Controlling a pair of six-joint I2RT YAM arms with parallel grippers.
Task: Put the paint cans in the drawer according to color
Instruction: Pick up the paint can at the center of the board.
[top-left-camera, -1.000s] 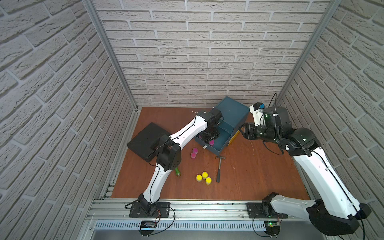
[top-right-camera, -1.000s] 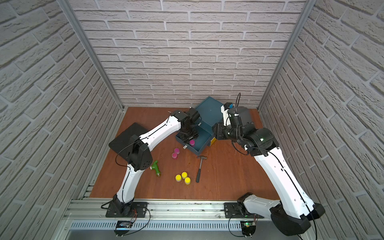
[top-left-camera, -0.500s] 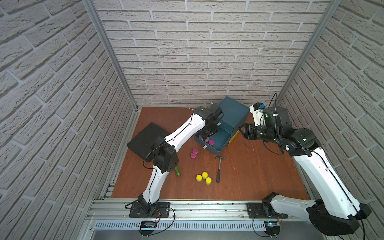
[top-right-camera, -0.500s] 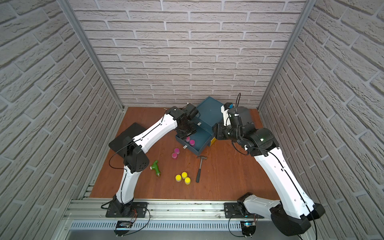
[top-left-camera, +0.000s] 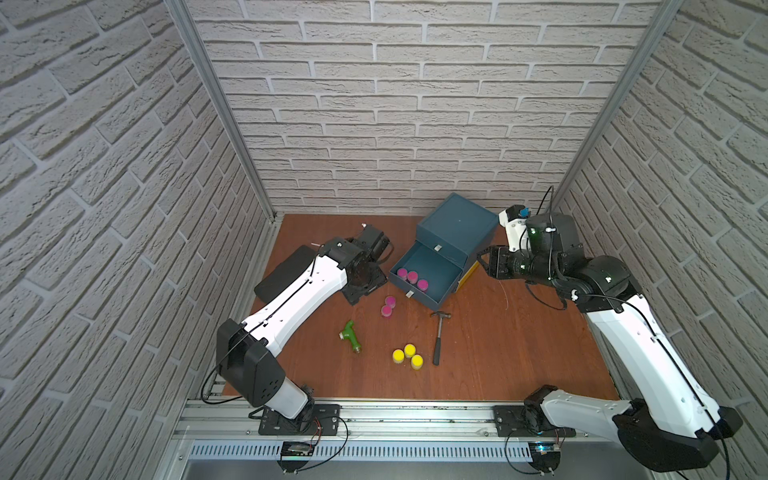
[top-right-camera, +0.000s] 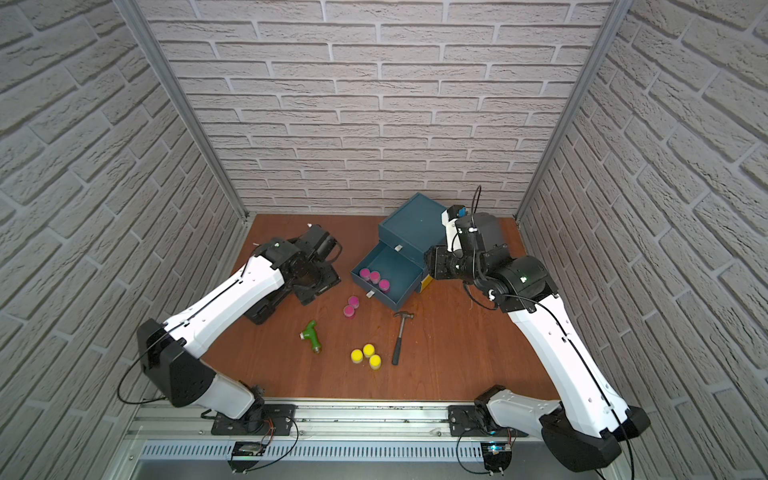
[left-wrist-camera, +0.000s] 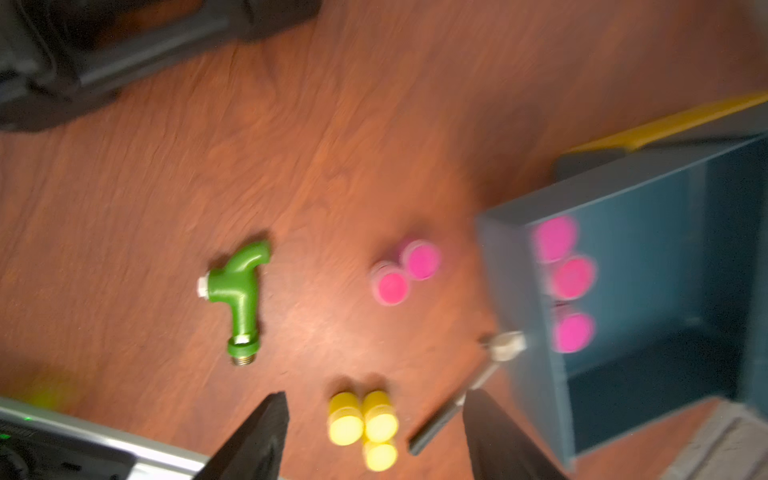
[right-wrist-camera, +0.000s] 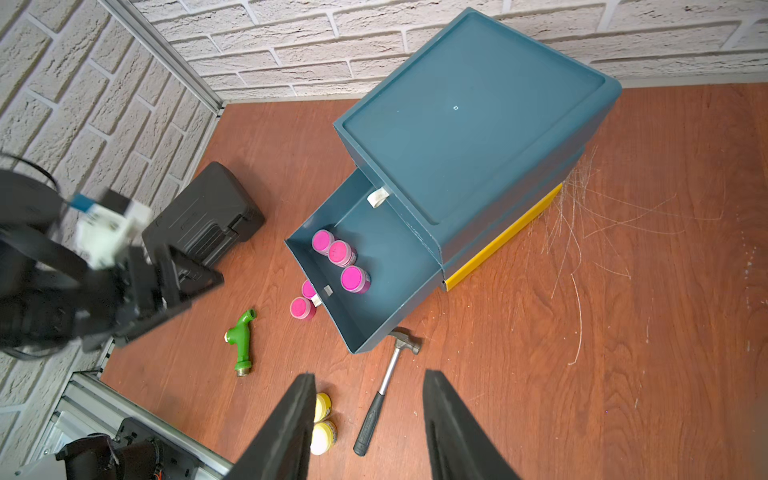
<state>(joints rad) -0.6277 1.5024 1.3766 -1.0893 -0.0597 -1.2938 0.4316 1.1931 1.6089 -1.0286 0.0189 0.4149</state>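
Pink pots, inside: three small round pink-lidded paint pots (top-left-camera: 412, 276), upright, lined along the front wall of the pulled-out teal plastic drawer (top-left-camera: 434, 268).
Pink pots, outside: two more pink-lidded pots (top-left-camera: 388, 306), touching each other on the brown wooden tabletop (top-left-camera: 519, 345), just beside the drawer's front.
Yellow pots: three yellow-lidded pots (top-left-camera: 408, 355), clustered just beside the black handle of a small steel-headed hammer (top-left-camera: 438, 338).
Left gripper (left-wrist-camera: 376, 395): jaws apart, empty, between drawer and flat black plastic case (top-left-camera: 282, 270).
Right gripper (right-wrist-camera: 370, 374): fingers apart, nothing between, beside the teal cabinet (top-left-camera: 457, 226).
Elsewhere: green plastic pipe fitting (top-left-camera: 351, 336), lying near the yellow pots.
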